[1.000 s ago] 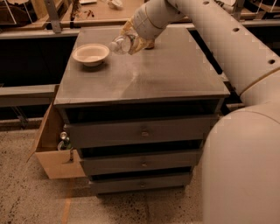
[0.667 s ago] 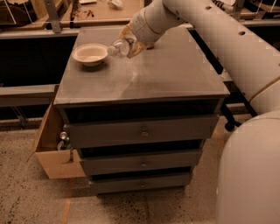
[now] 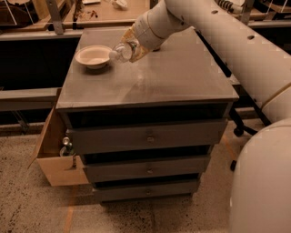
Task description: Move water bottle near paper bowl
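The paper bowl [image 3: 92,56] is a shallow off-white bowl at the far left of the grey cabinet top [image 3: 182,82]. The water bottle [image 3: 122,51] is clear, with its white cap pointing left towards the bowl. It lies tilted, just right of the bowl's rim and slightly above the surface. My gripper [image 3: 134,45] is at the end of the white arm, which reaches in from the upper right. It is shut on the bottle's body. The bottle's label is hidden by the gripper.
The cabinet has three grey drawers [image 3: 148,136] below the top. An open cardboard box [image 3: 49,157] holding small bottles [image 3: 67,146] stands on the floor at the cabinet's left. A wooden table [image 3: 104,11] runs behind the cabinet. The robot's white body [image 3: 263,182] fills the lower right.
My gripper has moved left with the bottle, bringing the bottle's cap closer to the bowl's rim. The bowl has not moved.
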You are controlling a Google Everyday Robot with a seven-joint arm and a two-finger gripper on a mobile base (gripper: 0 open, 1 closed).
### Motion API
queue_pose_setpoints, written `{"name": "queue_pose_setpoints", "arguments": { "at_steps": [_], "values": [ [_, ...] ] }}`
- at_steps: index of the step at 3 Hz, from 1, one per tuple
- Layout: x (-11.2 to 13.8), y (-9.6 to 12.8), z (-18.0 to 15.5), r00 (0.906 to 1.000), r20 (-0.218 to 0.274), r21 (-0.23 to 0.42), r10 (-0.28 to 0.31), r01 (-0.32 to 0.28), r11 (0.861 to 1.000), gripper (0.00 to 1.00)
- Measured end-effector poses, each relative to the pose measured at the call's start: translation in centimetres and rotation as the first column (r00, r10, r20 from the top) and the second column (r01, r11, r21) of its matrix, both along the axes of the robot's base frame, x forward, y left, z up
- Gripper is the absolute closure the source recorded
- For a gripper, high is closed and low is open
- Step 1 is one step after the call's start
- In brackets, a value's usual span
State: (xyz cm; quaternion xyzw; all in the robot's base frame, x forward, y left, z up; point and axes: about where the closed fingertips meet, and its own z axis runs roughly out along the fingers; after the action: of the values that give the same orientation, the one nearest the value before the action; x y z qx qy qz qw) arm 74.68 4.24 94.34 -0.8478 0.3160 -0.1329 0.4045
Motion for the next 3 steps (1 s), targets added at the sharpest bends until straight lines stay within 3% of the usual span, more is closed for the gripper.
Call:
{"name": "queue_pose_setpoints", "arguments": {
  "at_steps": [2, 3],
  "values": [
    [2.3, 3.2, -0.8, 0.9966, 0.044, 0.001, 0.07, -0.07, 0.998, 1.0],
    [2.6, 4.7, -2.3, 0.9936, 0.017, 0.0, 0.112, -0.112, 0.994, 0.82]
  ]
}}
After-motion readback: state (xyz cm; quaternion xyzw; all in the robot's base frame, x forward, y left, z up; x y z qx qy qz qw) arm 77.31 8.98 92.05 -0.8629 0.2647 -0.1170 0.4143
